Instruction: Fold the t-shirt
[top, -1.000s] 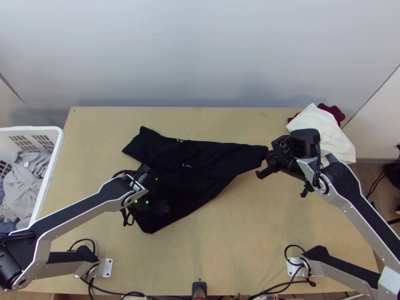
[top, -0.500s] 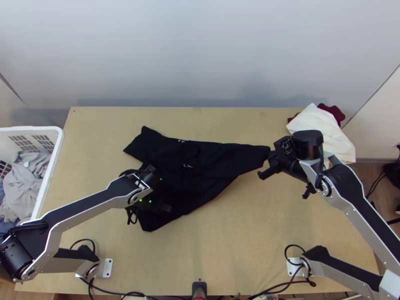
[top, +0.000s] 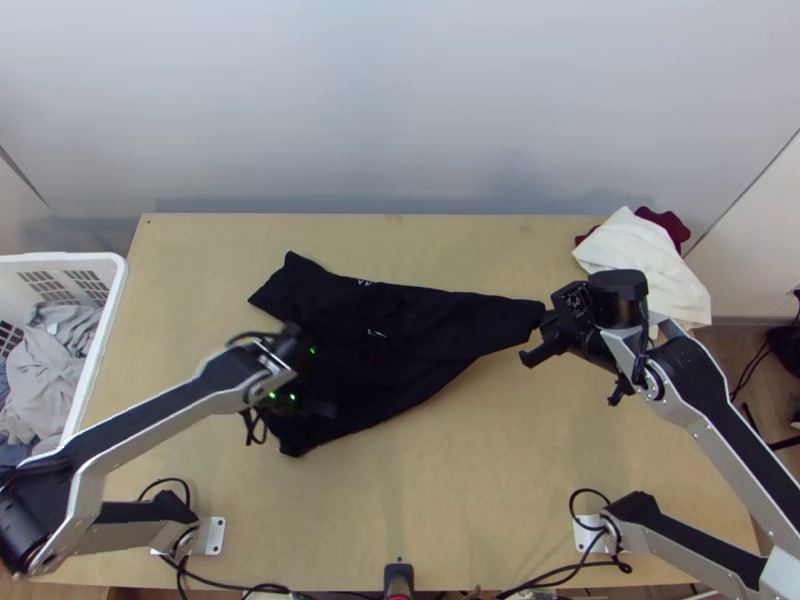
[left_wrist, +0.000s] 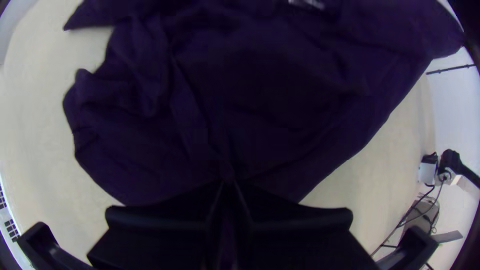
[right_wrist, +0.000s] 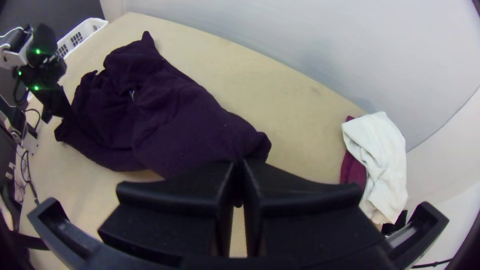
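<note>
Together across the wooden table (top: 450, 500), we see two arms angled inward over a black t-shirt (top: 400, 345), which lies creased and unevenly bunched between them. From lower left, our left gripper (top: 316, 408) has its fingers pinched on the shirt's near-left part; from lower right, our right gripper (top: 546, 320) clamps its tapered right end. Beside the table's left edge, we see a white basket (top: 116, 285) holding grey and blue clothes (top: 45, 370).

Black T-shirt (top: 415, 335) w/ small white print, rumpled & partly bunched, ctr-left of top view; 1 corner pokes upper L, body tapers toward R.
</note>
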